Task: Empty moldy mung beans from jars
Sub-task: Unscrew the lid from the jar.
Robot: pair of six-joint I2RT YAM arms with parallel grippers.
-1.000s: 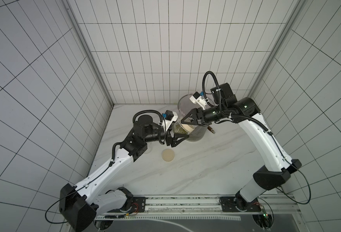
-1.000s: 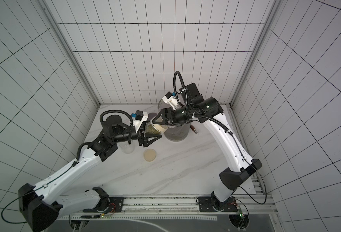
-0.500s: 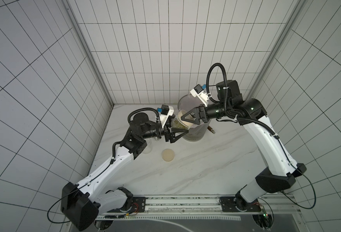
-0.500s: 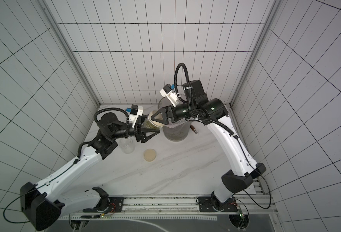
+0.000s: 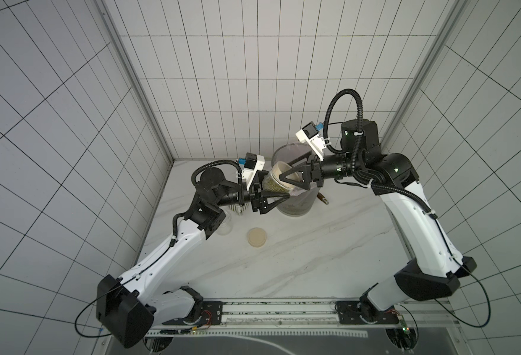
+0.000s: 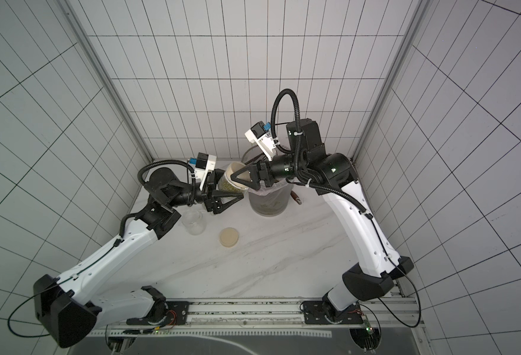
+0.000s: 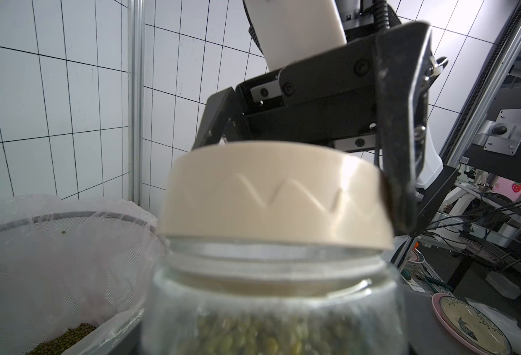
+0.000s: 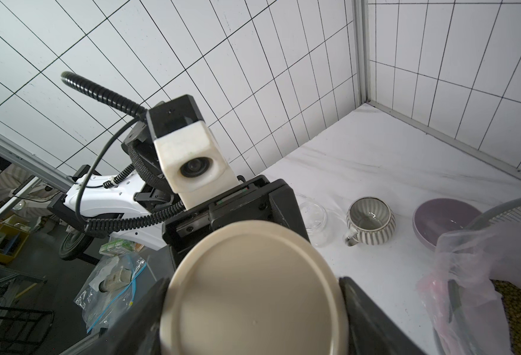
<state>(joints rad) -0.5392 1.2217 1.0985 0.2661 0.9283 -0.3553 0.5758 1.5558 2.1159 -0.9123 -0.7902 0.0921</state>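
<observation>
The jar [image 5: 272, 183] is up in the air, clear of the table [image 5: 314, 261], just left of the bin [image 5: 294, 204] and level with its rim. It is tilted, with its mouth pointing up and to the right. The beans [image 7: 253, 332] fill its lower part, an olive-green mass behind the glass. The beige lid [image 7: 274, 196] is on its mouth, sitting a little askew on the neck.

My left claw [image 5: 273, 189] is clamped round the glass body, one finger on each side. My right claw [image 5: 288, 179] comes in from the right and grips the lid by its edge; the left wrist view shows one dark finger [image 7: 402, 172] pressed against the lid's side, and the right wrist view shows the lid's flat top [image 8: 253, 292] between both fingers.

The bin stands on the far part of the table, lined with a thin pinkish liner [image 7: 68, 261], and more beans lie in its bottom. An empty jar [image 6: 194, 222] stands upright on the left, partly under my left arm. A loose lid [image 5: 256, 241] lies flat on the table, nearer than the empty jar, to its right and apart from it. A ribbed mug [image 8: 370, 224] stands just beside the empty jar, and a purple bowl [image 8: 443, 221] sits beyond the mug, near the bin.
</observation>
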